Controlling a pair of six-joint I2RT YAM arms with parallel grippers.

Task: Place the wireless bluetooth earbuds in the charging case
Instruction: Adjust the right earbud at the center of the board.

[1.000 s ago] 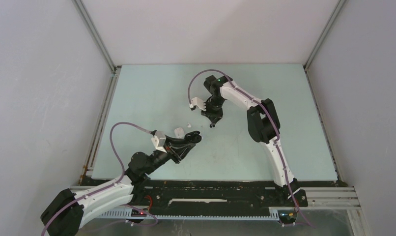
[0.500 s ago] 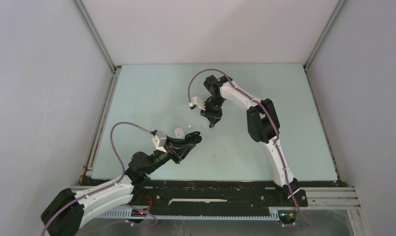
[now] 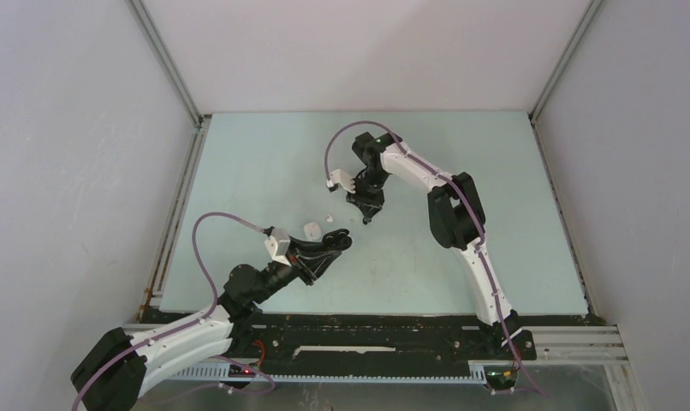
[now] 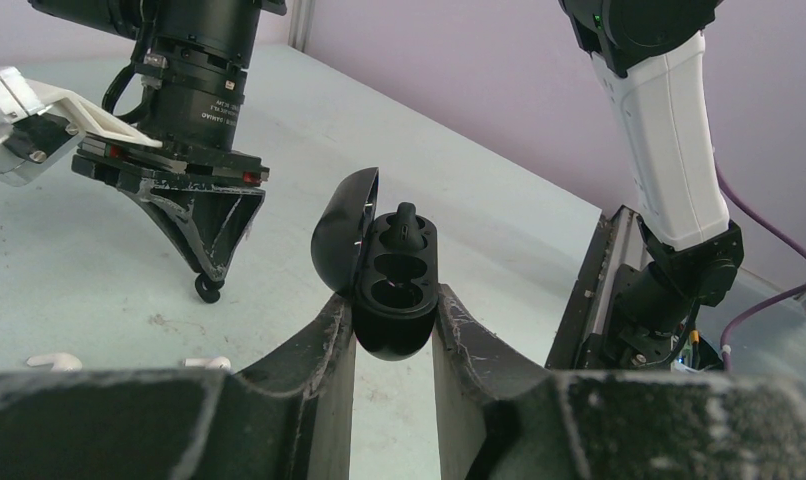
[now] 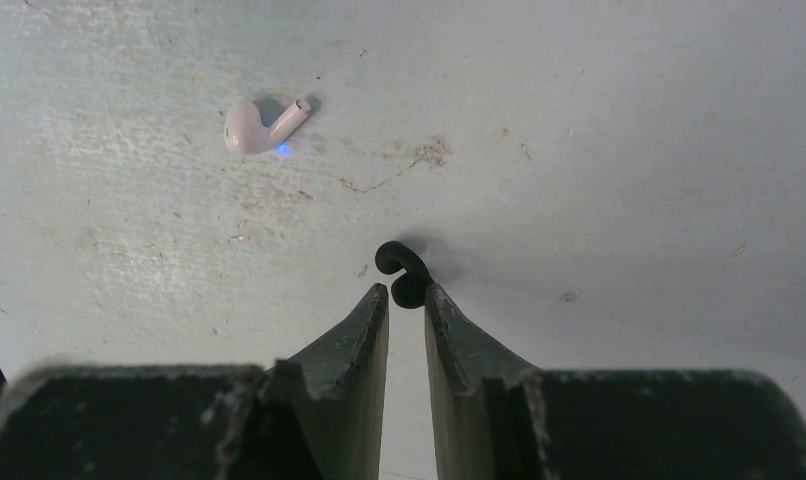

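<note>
Right end effector [image 5: 406,296] is at black earbud [image 5: 392,258], indistinct overhead.

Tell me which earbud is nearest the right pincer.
The small black plastic earbud, at the right pincer's parted tips; a white stemmed plastic earbud lies apart.

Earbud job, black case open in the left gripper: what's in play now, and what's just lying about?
In play: black charging case, open, clamped in left gripper; black earbud seated in it; second black earbud on the table at right gripper's parted tips.

Lying about: white earbud, loose; small white case, probably, by the left gripper.
</note>
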